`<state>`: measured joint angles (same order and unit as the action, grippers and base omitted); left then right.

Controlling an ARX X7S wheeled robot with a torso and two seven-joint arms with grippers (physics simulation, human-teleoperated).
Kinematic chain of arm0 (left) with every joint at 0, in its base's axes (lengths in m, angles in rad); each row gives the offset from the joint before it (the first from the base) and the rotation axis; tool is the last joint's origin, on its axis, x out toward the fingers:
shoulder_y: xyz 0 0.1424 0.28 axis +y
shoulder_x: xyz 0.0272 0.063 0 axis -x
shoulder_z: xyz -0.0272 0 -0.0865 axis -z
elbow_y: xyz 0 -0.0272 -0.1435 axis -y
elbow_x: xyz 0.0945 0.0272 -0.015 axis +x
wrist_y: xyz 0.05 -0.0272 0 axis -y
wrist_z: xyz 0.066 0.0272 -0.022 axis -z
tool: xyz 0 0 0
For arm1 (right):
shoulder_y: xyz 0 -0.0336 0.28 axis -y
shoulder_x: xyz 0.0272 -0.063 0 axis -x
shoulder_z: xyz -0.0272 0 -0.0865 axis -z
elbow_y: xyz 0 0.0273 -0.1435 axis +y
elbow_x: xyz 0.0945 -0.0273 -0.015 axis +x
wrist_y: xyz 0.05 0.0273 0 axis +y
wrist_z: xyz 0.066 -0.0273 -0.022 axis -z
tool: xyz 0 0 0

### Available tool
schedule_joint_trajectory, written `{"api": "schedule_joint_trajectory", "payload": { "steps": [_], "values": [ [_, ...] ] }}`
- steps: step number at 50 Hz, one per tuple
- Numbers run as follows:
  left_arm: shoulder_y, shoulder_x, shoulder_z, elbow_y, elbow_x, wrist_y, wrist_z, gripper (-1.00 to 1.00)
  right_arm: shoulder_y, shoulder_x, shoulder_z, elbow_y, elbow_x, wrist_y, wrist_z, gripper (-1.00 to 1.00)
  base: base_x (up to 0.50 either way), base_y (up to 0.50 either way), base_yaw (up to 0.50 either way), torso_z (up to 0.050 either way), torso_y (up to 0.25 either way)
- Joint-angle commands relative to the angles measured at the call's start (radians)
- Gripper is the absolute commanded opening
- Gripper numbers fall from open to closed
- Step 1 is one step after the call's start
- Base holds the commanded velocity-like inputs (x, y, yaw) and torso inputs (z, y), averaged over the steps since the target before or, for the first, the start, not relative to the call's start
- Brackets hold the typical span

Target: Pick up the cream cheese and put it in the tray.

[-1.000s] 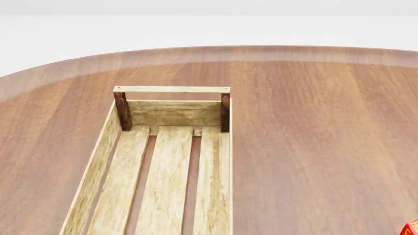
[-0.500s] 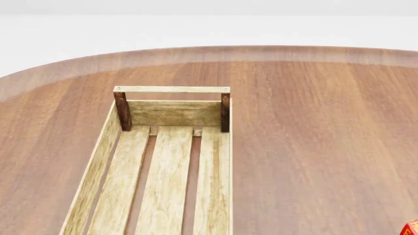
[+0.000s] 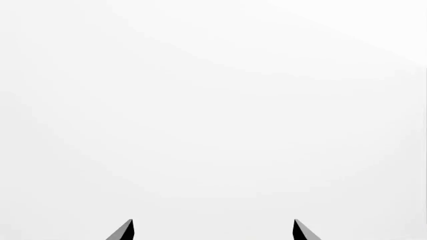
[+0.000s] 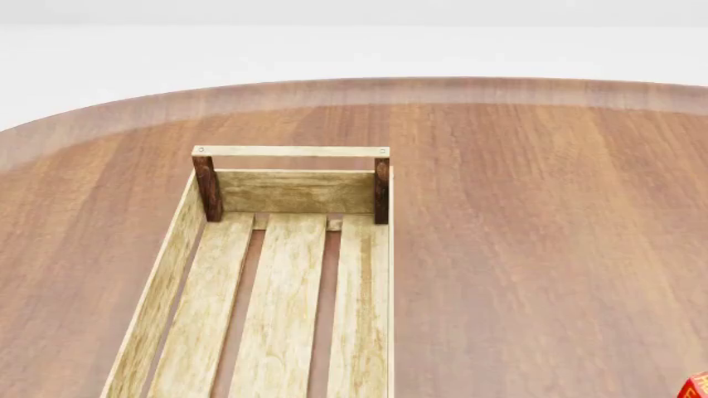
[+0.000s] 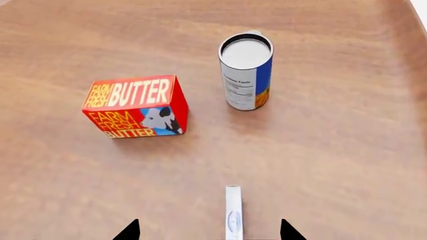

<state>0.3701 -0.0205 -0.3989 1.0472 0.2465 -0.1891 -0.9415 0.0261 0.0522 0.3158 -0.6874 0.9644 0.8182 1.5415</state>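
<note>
We see the tray (image 4: 277, 274) open on the table (image 4: 531, 249), nothing in it. The cream cheese (image 5: 233, 214) stands on edge on the wood, nearer the camera than the butter box (image 5: 137, 106) and the can (image 5: 246, 71). We judge it light, stiff and narrow (easily toppled), so grip its broad faces low. The right gripper (image 5: 208, 232) hovers spread astride it; the left gripper (image 3: 212, 231), also spread, faces blank white.
</note>
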Motion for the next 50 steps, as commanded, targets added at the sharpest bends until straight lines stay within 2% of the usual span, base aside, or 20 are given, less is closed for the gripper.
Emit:
{"api": "schedule_joint_trajectory", "payload": {
  "steps": [1, 30, 50],
  "values": [
    [-0.014, 0.02, -0.017, 0.0, 0.002, 0.026, 0.036, 1.0, 0.021, 0.0, -0.006, 0.179, -0.038, -0.059, -0.052, 1.0, 0.0, 0.0, 0.0, 0.0, 0.0],
    [-0.011, 0.02, -0.019, 0.0, 0.006, 0.029, 0.038, 1.0, 0.034, 0.024, -0.015, 0.341, -0.073, -0.137, -0.109, 1.0, 0.0, 0.0, 0.0, 0.0, 0.0],
    [-0.006, 0.02, -0.021, 0.0, 0.004, 0.035, 0.033, 1.0, 0.023, 0.024, 0.003, 0.363, -0.051, -0.165, -0.091, 1.0, 0.0, 0.0, 0.0, 0.0, 0.0]
  ]
}}
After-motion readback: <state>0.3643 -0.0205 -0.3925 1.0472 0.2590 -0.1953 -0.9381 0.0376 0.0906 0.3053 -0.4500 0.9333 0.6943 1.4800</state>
